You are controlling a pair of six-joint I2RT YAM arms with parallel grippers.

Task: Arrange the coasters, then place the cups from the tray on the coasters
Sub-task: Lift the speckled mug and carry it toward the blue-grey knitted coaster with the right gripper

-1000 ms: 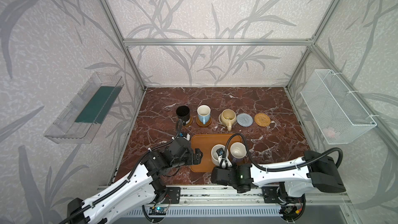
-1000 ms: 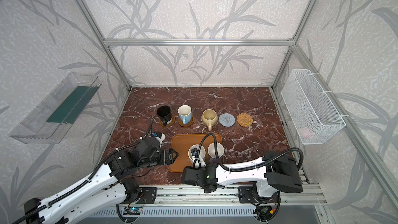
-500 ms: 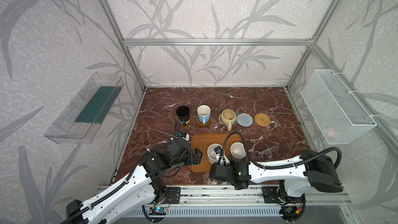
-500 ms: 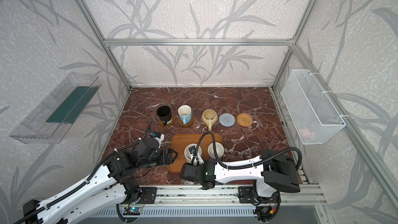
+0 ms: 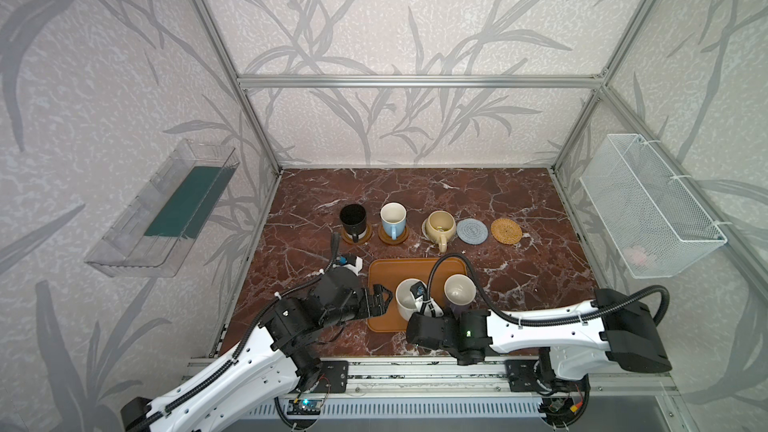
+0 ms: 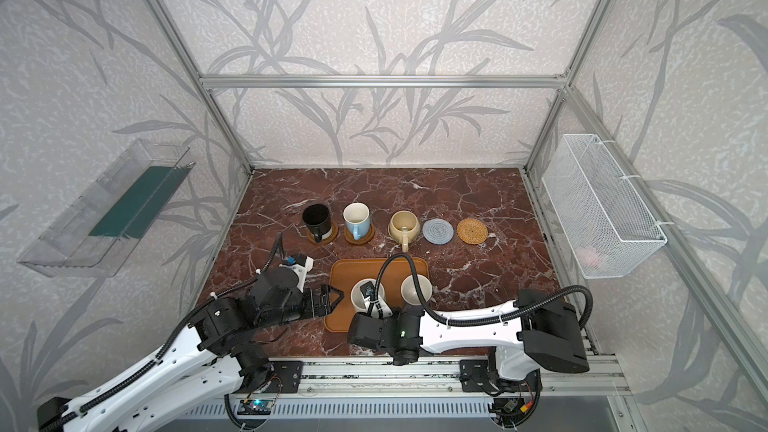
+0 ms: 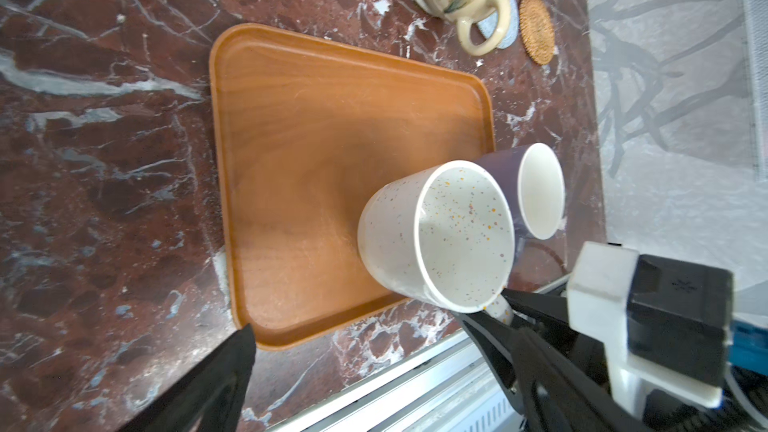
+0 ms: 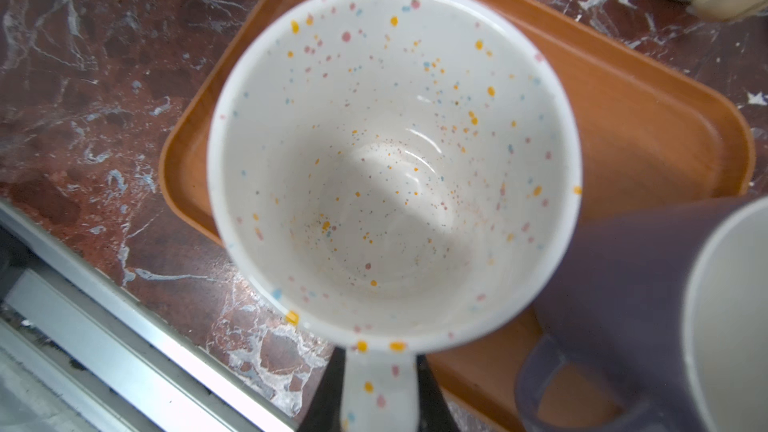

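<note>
Across the table [image 5: 498,201] runs a row of five coasters [image 5: 472,231], the left three bearing the first mug [image 5: 353,218], second mug [image 5: 393,218] and third mug [image 5: 441,224] in turn, and before that row lies the tray [image 5: 395,272], carrying a fourth mug [image 5: 403,304] and, just right of it, a fifth mug [image 5: 459,289] near its front edge.

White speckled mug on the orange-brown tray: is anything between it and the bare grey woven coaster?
Nothing squarely, but the lane is tight: the pale lavender mug stands close beside the white speckled mug on the orange-brown tray, and the handle of the cream-yellow mug juts beside the grey woven coaster.
</note>
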